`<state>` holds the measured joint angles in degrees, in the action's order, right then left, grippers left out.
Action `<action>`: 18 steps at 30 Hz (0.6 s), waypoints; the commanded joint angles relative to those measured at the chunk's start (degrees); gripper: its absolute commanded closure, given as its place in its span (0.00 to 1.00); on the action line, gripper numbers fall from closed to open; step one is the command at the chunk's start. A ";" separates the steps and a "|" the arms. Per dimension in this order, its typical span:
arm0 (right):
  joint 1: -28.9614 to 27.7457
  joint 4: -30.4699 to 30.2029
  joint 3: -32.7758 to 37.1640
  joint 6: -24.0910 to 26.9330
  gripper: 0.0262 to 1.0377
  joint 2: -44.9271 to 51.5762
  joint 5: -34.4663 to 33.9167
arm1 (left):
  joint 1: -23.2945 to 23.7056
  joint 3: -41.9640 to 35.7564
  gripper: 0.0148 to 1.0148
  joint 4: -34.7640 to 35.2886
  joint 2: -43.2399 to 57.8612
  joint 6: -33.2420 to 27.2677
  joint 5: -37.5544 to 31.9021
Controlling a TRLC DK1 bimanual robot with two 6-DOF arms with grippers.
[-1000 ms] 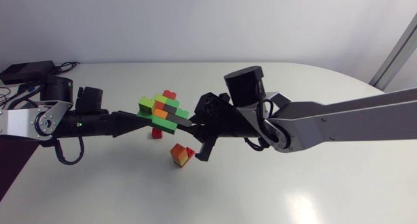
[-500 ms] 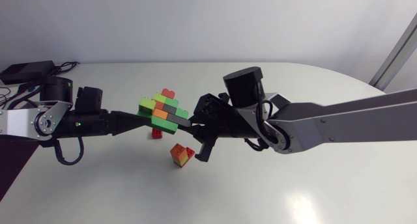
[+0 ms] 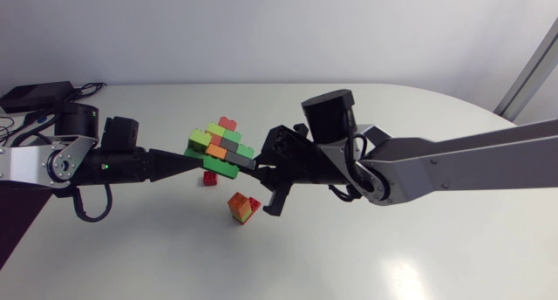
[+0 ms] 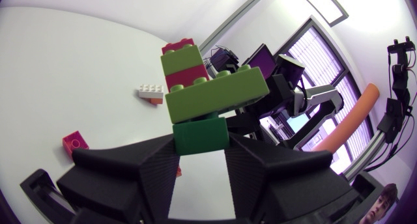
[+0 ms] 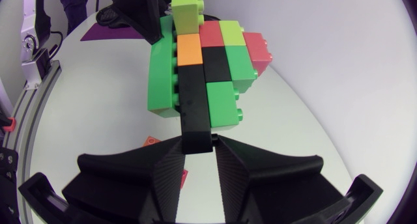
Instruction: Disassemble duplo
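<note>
The multicoloured block of plastic duplo bricks [image 3: 220,145] hangs above the white worktop [image 3: 392,248], left of centre, almost unmoved but coming apart, with the left end effector [image 3: 186,160] clamped on its dark green brick [image 4: 201,134] and the right end effector [image 3: 254,166] on its long black brick [image 5: 195,100], so the green piece is separating.

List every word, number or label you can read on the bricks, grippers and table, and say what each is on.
None can be read.
The stack, held by the left gripper and the right gripper, shows no legible print.
The loose bricks and the table show no text either.
</note>
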<state>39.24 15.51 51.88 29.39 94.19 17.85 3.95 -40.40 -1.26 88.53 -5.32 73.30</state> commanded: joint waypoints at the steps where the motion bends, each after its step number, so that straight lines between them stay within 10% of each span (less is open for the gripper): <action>1: -0.66 -0.30 -0.46 -1.61 0.77 -1.03 2.46 | -0.08 -0.91 0.78 -1.03 0.77 -2.06 -1.14; 18: -5.76 -1.18 2.88 -6.18 0.77 1.43 1.67 | -1.84 0.50 0.78 -4.02 -0.29 -3.55 -8.52</action>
<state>34.11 14.44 53.15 24.62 94.28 20.36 2.55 -40.40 -4.40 88.51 -8.10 65.41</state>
